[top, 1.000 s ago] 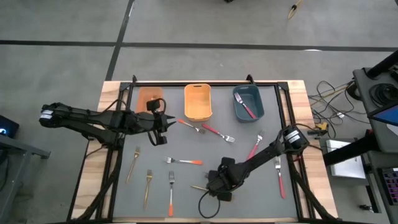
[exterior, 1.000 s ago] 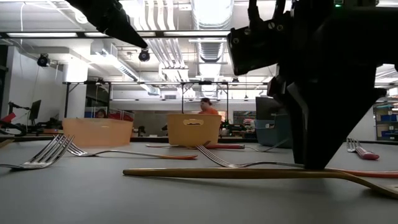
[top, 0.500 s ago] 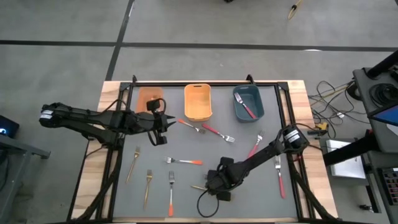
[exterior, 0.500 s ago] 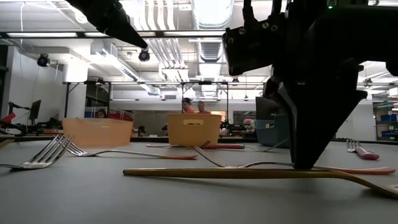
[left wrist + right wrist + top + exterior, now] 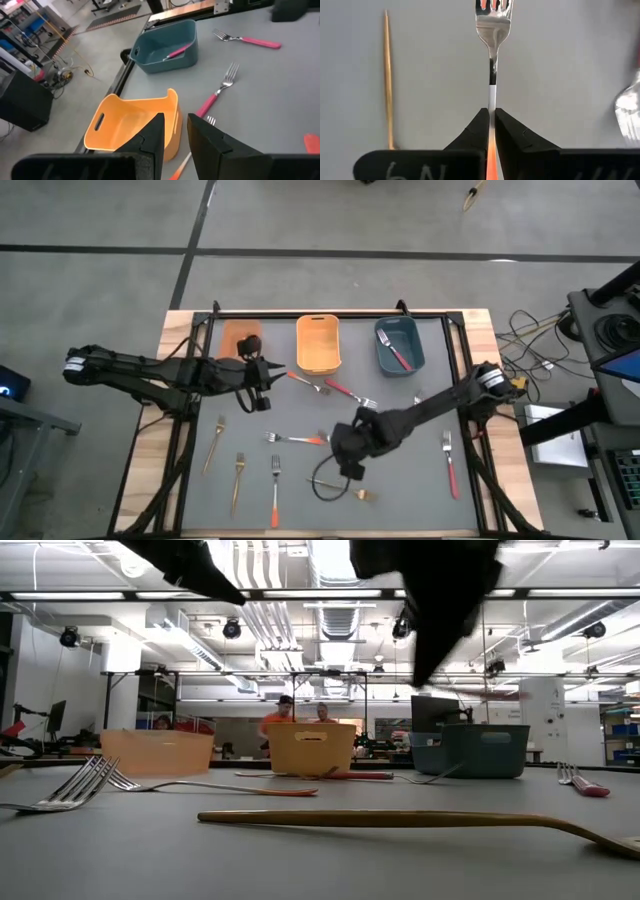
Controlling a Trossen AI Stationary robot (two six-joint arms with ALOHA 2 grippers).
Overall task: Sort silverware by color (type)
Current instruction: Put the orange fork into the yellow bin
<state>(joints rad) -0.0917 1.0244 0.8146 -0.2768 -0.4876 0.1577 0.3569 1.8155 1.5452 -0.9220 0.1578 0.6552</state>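
Blk arms [image 5: 150, 375] (white elbow bands).

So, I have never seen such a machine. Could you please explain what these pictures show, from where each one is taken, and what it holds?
It is a robot with two dark arms at a grey table. One picture looks straight down from above, one looks level across the table top, and two come from cameras on the wrists.

On the table lie small forks, and at its far edge stand three bins: a flat orange-brown bin, a yellow-orange bin and a blue bin with a pink-handled fork inside.

The right gripper is shut on an orange-handled fork, above the table's middle. A gold fork lies below it. The left gripper waits near the bins, holding nothing that I can see.
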